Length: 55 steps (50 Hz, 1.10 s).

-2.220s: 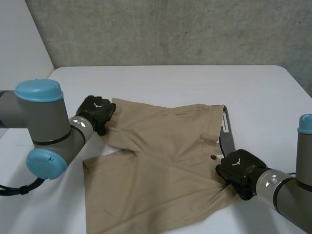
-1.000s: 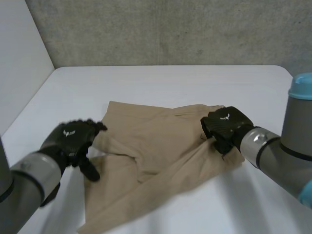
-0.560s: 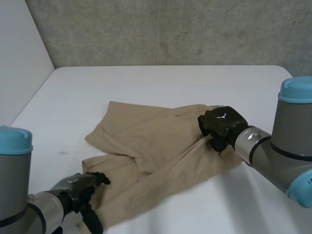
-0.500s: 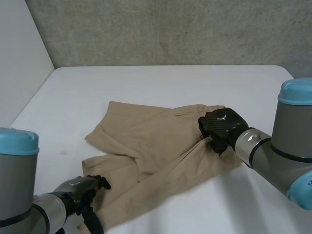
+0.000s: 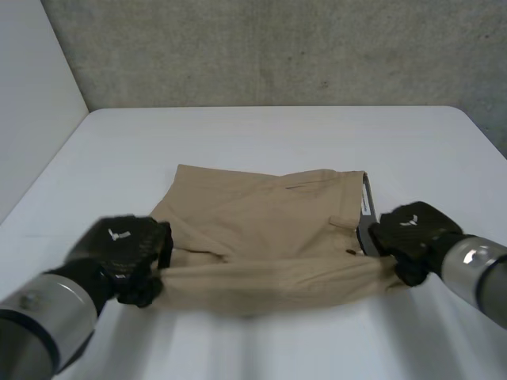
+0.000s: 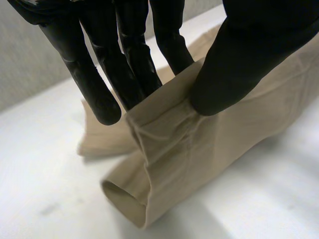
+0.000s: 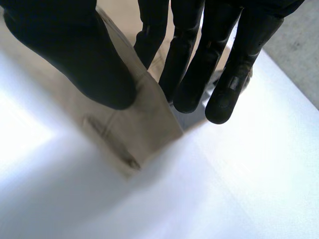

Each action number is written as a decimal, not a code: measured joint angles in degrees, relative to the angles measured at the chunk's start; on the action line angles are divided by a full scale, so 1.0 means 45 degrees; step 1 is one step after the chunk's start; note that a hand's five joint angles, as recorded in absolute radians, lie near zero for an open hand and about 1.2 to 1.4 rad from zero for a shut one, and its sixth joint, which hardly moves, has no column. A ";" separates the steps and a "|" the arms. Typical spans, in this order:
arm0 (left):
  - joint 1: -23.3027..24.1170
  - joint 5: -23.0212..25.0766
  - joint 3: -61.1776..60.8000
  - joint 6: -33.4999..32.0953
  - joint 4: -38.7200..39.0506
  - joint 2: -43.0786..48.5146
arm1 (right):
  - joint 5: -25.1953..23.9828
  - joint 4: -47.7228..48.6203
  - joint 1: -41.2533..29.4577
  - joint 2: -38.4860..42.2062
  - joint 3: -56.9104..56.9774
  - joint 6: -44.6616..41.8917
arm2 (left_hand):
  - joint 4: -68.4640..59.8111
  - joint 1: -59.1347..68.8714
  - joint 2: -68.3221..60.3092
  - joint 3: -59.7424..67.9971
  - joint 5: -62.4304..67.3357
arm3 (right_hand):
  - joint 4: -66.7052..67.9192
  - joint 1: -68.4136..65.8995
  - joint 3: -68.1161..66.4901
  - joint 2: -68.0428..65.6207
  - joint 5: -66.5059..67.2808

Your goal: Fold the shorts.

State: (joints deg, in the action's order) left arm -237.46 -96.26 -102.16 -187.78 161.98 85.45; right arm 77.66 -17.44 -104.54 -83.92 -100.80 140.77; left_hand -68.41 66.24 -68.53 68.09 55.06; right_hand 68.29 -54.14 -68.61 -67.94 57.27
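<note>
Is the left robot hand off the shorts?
No, the left robot hand pinches a leg hem of the shorts between thumb and fingers.

— Where does the head camera sit?
— Behind and above the shorts, looking down over the white surface toward the grey wall, from some way off.
— And the wrist cameras?
— Each looks along its own palm, very near: the left robot hand at the shorts' left end, the right robot hand at their right end.
— Shared?
— All three see the shorts and surface.
</note>
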 measured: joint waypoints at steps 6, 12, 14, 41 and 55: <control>-0.0064 0.0009 0.0290 -0.0613 -0.0458 -0.0671 | -0.0112 -0.1006 0.0467 -0.0903 -0.0226 -0.0831 | 0.0000 0.0000 -0.0003 0.0002 -0.0001 | 0.0000 0.0000 0.0000 0.0000 0.0000; -0.0075 0.0051 0.0708 -0.1205 -0.2226 -0.2627 | -0.1262 -0.3234 0.1769 -0.3660 -0.0569 -0.1845 | -0.0002 0.0000 -0.0016 0.0027 0.0000 | 0.0000 0.0000 0.0000 0.0000 0.0004; -0.0057 0.0064 0.0712 -0.1201 -0.2559 -0.2946 | -0.1535 -0.3693 0.1992 -0.4147 -0.0615 -0.2034 | -0.0002 -0.0001 -0.0017 0.0027 0.0000 | 0.0000 0.0000 0.0000 0.0000 0.0004; -0.0340 0.0145 0.1162 -0.2203 0.0894 0.1120 | -0.3330 -0.2264 0.3087 -0.1216 -0.0143 -0.2814 | -0.0006 -0.0001 -0.0035 0.0048 -0.0001 | 0.0001 0.0000 0.0000 0.0000 0.0026; -0.0937 0.0143 0.8599 -0.3869 0.3633 0.9765 | -0.0049 0.0787 0.0425 0.4514 0.4320 -0.1052 | -0.0008 -0.0001 -0.0041 0.0055 0.0174 | 0.0001 -0.0001 0.0000 -0.0001 0.0098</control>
State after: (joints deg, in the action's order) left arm -241.68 -95.61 -63.47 -205.19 178.33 129.40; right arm 77.44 -13.89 -102.63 -63.61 -81.36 136.04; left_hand -68.45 66.23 -68.72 68.33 55.84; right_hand 68.29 -54.14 -68.61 -67.95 57.71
